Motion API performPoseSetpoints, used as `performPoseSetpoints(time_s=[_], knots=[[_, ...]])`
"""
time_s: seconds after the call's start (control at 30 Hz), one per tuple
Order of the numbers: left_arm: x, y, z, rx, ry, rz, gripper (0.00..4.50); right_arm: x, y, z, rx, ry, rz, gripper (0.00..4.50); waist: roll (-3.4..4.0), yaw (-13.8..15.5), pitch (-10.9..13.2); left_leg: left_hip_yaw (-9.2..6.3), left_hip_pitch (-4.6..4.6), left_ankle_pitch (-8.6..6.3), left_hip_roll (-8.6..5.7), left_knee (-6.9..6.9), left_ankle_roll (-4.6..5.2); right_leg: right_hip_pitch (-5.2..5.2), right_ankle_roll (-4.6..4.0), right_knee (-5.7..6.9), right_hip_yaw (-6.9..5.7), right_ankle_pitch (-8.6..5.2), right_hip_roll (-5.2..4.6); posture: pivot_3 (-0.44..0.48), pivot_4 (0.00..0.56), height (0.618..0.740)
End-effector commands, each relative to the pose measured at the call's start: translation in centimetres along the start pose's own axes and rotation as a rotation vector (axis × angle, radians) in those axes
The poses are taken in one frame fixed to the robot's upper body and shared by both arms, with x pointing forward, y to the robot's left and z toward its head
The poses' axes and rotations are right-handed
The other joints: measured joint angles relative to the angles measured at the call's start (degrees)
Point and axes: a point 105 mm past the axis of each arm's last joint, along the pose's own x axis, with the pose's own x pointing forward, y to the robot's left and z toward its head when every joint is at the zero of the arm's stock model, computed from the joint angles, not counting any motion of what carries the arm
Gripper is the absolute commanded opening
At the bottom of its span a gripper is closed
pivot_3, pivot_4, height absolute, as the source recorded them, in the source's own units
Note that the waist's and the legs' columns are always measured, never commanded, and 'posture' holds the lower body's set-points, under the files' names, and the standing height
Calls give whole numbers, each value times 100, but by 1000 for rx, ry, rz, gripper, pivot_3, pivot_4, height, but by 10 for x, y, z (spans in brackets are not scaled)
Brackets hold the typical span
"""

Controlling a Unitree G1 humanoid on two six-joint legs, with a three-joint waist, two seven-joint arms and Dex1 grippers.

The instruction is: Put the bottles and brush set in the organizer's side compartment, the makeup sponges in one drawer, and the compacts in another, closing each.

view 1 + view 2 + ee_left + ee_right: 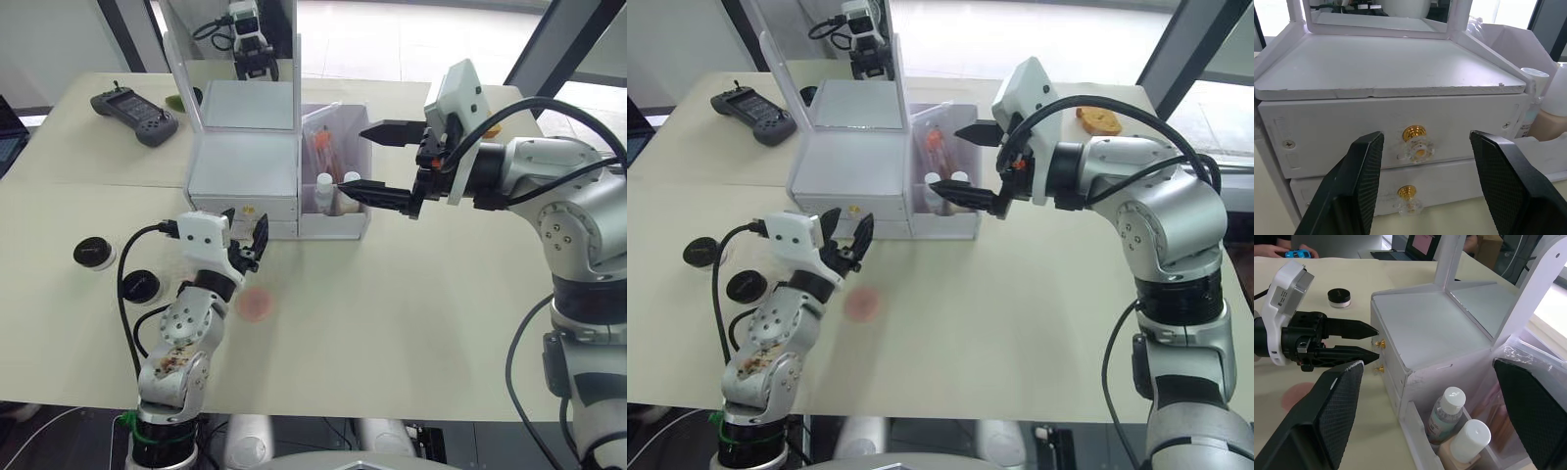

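The left end effector (249, 245), wide open and empty, should close squarely on the upper drawer knob (1416, 142) just ahead and pull straight. One makeup sponge (256, 305) lies just behind it; compacts (94, 254) sit outboard. The right end effector (367, 162), open and empty, hovers beside the bottles (1447, 413).

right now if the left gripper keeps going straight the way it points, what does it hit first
Most likely the upper drawer's gold knob. The left gripper is open, with that knob centred between its fingers on the organizer front. How far off the knob is stays unclear, but nothing shows in between.
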Motion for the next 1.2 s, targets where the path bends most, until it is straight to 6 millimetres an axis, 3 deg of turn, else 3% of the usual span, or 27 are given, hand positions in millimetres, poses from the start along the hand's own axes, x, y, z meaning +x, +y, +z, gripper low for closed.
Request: performPoseSetpoints(time_s=[0.03,0.2,0.23,0.3,0.5,0.93,1.2], knots=[[0,1,8,16,-42,12,3000,-7,-3,12,-39,-19,-38,4500,0,-3,0,0,0,0,0,-1,0,0,0,0,0,0,0,0,150,705],[1,0,5,12,-35,7,3000,-6,-8,14,-45,-20,-71,4500,0,-3,0,0,1,0,0,-1,0,-1,6,1,0,-3,0,0,150,705],[1,0,5,11,-36,8,2825,-6,-9,14,-48,-20,-78,4500,0,-1,0,0,1,0,0,-1,0,-1,7,1,0,-3,0,0,150,705],[0,0,4,11,-34,11,2409,-6,-10,15,-52,-19,-84,4500,0,-1,0,0,1,0,0,-1,0,-1,7,1,0,-4,0,0,150,705],[-1,-1,3,15,-26,4,542,-5,-16,15,-57,-26,-120,4500,0,-1,0,0,0,0,0,-1,0,-1,8,0,0,-4,0,0,150,705],[-19,-4,14,29,-47,-30,534,1,-24,11,-47,-52,-159,4500,0,-13,0,0,0,0,1,-3,0,-4,8,0,0,-5,0,0,150,705],[-55,-2,27,9,-17,-70,534,11,-17,6,-7,-78,-130,4500,0,-39,0,0,-3,0,1,-6,0,-9,7,0,0,-6,0,0,150,705]])
